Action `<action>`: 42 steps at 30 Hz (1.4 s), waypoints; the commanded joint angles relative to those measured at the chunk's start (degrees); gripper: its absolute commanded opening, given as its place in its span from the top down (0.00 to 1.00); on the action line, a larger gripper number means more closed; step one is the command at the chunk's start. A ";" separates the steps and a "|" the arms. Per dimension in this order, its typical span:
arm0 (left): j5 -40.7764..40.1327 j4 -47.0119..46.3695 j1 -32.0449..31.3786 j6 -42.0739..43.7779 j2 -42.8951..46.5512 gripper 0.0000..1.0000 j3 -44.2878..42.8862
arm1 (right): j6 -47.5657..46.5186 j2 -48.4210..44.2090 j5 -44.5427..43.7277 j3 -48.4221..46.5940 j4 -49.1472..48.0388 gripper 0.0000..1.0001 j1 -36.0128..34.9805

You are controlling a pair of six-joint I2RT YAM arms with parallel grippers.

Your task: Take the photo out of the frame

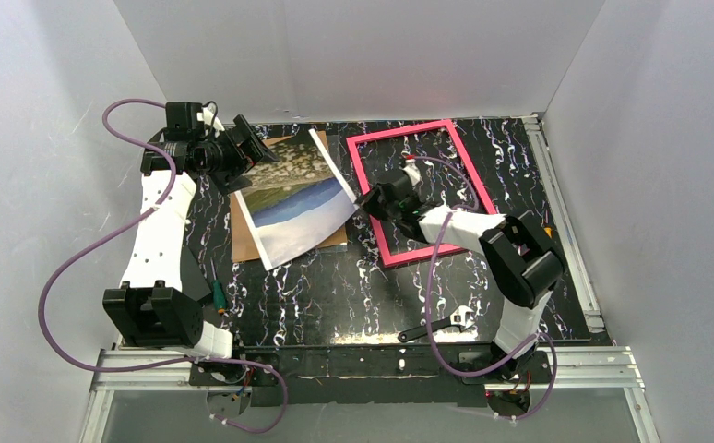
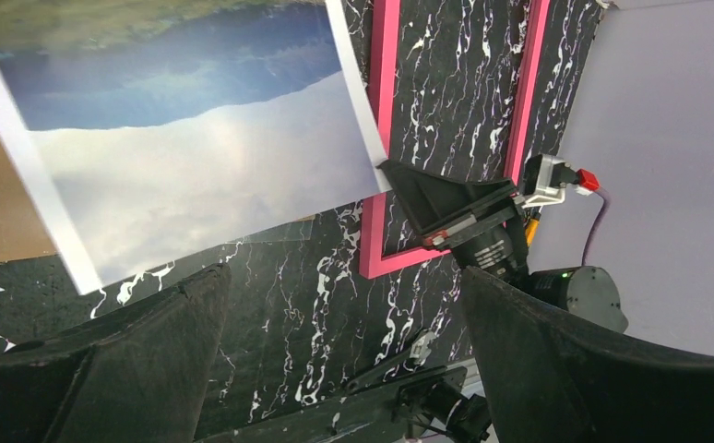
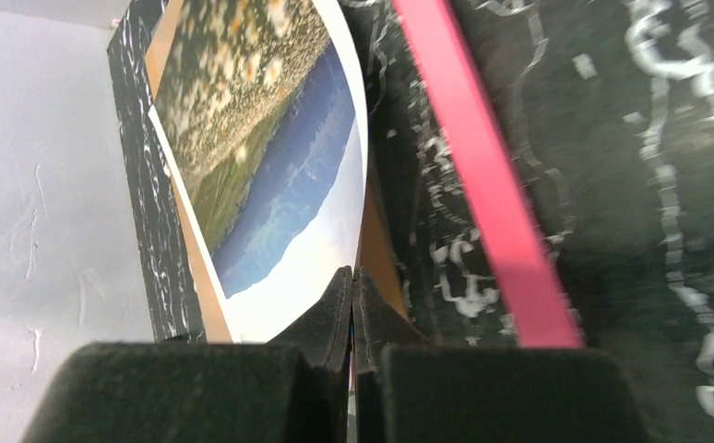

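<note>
The photo [image 1: 298, 208], a blue sky over green-brown ground with a white border, curls up off the brown backing board [image 1: 243, 242] at centre left. My right gripper [image 1: 364, 198] is shut on the photo's right edge [image 3: 279, 185], its fingertips [image 3: 351, 277] pressed together on the paper. The pink frame [image 1: 399, 132] lies flat to the right with only tabletop inside its border [image 3: 482, 185]. My left gripper [image 1: 252, 143] hangs open above the photo's far left corner, nothing between its fingers [image 2: 344, 277]. In the left wrist view the photo [image 2: 196, 138] overlaps the frame's left bar [image 2: 386, 92].
A black adjustable wrench [image 1: 436, 325] lies near the front edge by the right arm's base. A green-handled screwdriver [image 1: 217, 291] lies beside the left arm. White walls close in the table at the back and on both sides.
</note>
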State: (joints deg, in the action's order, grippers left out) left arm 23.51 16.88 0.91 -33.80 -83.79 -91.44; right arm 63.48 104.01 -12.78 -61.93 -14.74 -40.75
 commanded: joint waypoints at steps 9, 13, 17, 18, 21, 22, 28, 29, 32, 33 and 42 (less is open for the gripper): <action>2.18 1.92 -2.69 -0.30 1.09 0.06 1.03 | 11.52 4.32 -19.52 -10.58 20.58 0.99 -6.49; 1.98 2.10 -3.39 -0.18 1.51 0.06 1.18 | 12.32 3.51 -21.88 -9.97 22.61 0.99 -6.44; 1.82 2.09 -3.88 -0.07 1.73 0.06 1.19 | 11.13 3.68 -22.09 -9.77 22.21 0.99 -6.37; 1.80 2.10 -3.99 -0.03 1.79 0.06 1.28 | 10.44 4.20 -21.29 -10.42 22.44 0.99 -6.48; 1.81 2.06 -4.21 -0.02 1.97 0.06 1.46 | 10.41 5.65 -19.92 -12.10 22.67 0.99 -7.76; 1.79 2.02 -4.31 -0.03 2.04 0.06 1.52 | 10.62 6.11 -19.52 -12.55 22.74 0.99 -8.22; 1.53 2.18 -4.55 0.48 3.18 0.06 2.00 | 8.79 6.99 -16.77 -13.61 22.31 0.85 -10.38; 1.54 2.11 -4.64 0.56 3.33 0.06 2.19 | 7.49 6.48 -15.90 -13.27 21.92 0.73 -10.66; 1.80 2.08 -5.30 1.02 3.66 0.06 3.07 | 0.09 3.43 -9.35 -10.34 17.61 0.53 -11.55; 1.74 2.03 -5.63 1.23 3.79 0.06 3.49 | -2.07 1.75 -8.28 -9.25 18.02 0.47 -12.27; 2.60 2.32 -11.90 5.99 6.44 0.06 11.71 | -20.86 -23.29 -2.42 10.45 30.13 0.26 -14.00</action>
State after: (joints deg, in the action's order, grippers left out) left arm 23.83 16.21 -8.12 -30.83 -80.95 -83.85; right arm 52.38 91.35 -17.04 -57.89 8.16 -55.07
